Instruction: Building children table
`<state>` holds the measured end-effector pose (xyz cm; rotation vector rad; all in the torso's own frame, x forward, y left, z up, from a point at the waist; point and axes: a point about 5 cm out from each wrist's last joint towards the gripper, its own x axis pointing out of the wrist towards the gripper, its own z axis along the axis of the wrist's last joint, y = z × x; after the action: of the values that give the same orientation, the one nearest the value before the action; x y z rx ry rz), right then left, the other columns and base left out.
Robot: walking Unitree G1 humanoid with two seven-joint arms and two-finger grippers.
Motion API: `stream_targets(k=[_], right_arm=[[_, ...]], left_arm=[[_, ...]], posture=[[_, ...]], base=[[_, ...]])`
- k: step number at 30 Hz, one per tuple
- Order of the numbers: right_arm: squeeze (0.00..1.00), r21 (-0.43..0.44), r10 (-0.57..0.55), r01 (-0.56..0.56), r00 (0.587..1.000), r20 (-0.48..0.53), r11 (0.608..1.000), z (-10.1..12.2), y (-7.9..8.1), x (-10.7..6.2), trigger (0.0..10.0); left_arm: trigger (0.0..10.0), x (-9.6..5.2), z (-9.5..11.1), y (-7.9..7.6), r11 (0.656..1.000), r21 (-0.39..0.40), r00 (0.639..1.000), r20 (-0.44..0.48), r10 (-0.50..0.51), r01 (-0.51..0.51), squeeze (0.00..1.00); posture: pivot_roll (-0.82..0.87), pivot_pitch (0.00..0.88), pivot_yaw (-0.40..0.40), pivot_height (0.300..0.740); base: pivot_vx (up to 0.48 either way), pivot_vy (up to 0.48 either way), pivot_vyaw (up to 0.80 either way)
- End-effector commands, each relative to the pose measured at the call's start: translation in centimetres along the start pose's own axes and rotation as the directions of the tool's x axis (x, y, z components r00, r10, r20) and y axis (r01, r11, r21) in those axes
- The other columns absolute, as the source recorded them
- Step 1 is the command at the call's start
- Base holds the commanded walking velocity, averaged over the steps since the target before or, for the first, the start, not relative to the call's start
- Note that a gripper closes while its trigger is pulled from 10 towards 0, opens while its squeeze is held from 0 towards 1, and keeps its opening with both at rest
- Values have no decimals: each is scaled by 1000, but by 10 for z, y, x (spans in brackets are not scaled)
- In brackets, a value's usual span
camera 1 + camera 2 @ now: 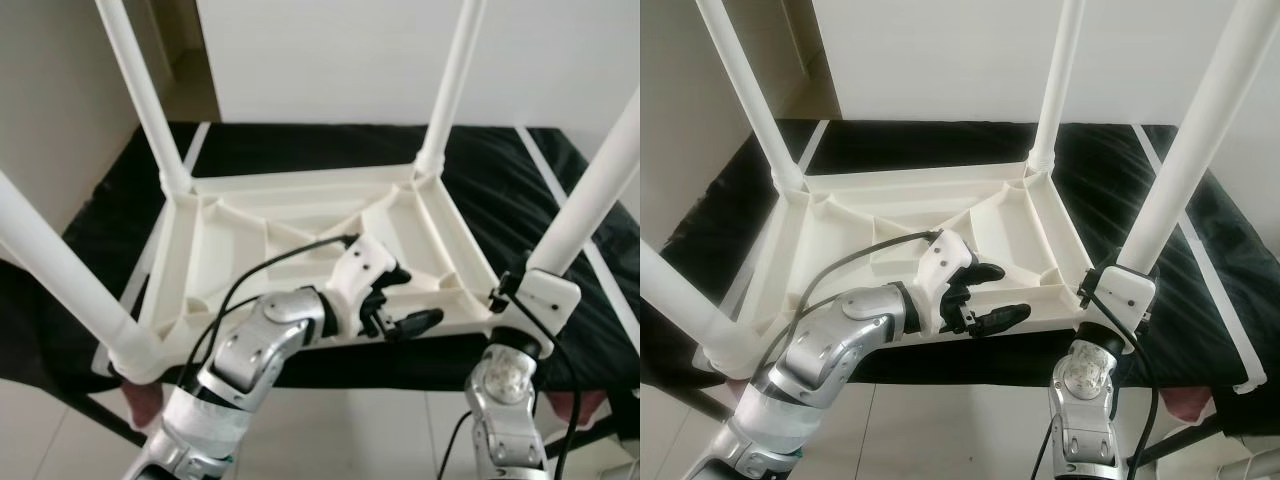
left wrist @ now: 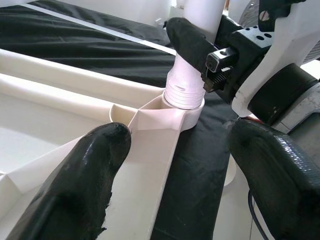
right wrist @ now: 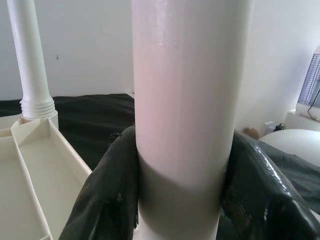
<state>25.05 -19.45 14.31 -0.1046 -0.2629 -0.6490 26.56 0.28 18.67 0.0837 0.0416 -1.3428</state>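
home | black-sheeted table (image 1: 300,150) | white wall (image 1: 330,50) | tiled floor (image 1: 360,430)

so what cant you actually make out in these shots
- Leg tops: all four cut off by the edges of the eye views.
- Near right leg: whether its thread is fully seated; the right gripper, clamped on it, covers the joint in the eye views.
- Upside-down tabletop: its near rim is partly hidden by the left gripper, open.
- Black cloth: what lies under it.

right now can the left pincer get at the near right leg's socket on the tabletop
Probably yes. The left pincer hangs open over the upturned tabletop's near edge, with bare rim between it and the socket. The right pincer already grips that leg just above.
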Motion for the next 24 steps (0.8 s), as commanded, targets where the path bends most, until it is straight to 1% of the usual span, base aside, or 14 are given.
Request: stream_targets(k=[1,5,6,7,8,9,10,11,12,13,14,16,24], right_arm=[[0,-71,-11,0,988,-154,997,-28,-6,-10,10000],[0,-59,-12,4,990,-139,998,-24,-6,-9,10000],[0,-45,-20,15,994,-109,999,-18,-8,-7,10000],[0,-45,-20,15,994,-109,999,-18,-8,-7,10000],[0,-45,-28,25,997,-76,999,-12,-9,-4,10000],[0,-37,-38,37,999,-23,999,-2,-12,0,10000],[0,-37,-38,37,999,-23,999,-2,-12,0,10000],[0,-21,-49,50,998,36,999,10,-14,3,10000],[0,-21,-49,50,998,36,999,10,-14,3,10000],[0,-11,-54,55,995,89,998,21,-15,7,10000],[0,-11,-54,55,995,89,998,21,-15,7,10000],[0,-3,-55,56,988,145,998,35,-15,11,10000],[0,5,-75,75,985,155,997,41,-18,15,10000]], left_arm=[[10000,1,1,-1,1000,2,1000,2,0,0,0],[10000,1,1,-1,1000,1,1000,3,1,-1,0],[10000,1,1,-1,1000,2,1000,4,2,-2,0],[10000,1,1,-1,1000,2,1000,4,2,-2,0],[10000,2,1,-1,1000,2,1000,4,3,-3,0],[10000,2,1,-1,1000,3,1000,5,3,-3,0],[10000,2,1,-1,1000,3,1000,5,3,-3,0],[10000,2,1,-1,1000,2,1000,5,3,-3,0],[10000,2,1,-1,1000,2,1000,5,3,-3,0],[10000,2,1,-1,1000,2,1000,6,3,-3,0],[10000,2,1,-1,1000,2,1000,6,3,-3,0],[10000,2,0,-1,1000,1,1000,7,3,-3,0],[10000,2,1,-1,1000,2,1000,11,5,-5,0]], posture=[[-45,49,39,740],[-46,48,38,740],[-47,48,36,740],[-47,48,36,740],[-48,47,37,740],[-48,47,36,740],[-48,47,36,740],[-49,46,36,740],[-49,46,36,740],[-50,44,36,740],[-50,44,36,740],[-50,41,32,740],[-49,35,27,740]], base=[[0,0,0],[0,0,0],[0,0,0],[0,0,0],[0,0,0],[0,0,0],[0,0,0],[0,0,0],[0,0,0],[0,0,0],[0,0,0],[0,0,0],[0,0,0]])
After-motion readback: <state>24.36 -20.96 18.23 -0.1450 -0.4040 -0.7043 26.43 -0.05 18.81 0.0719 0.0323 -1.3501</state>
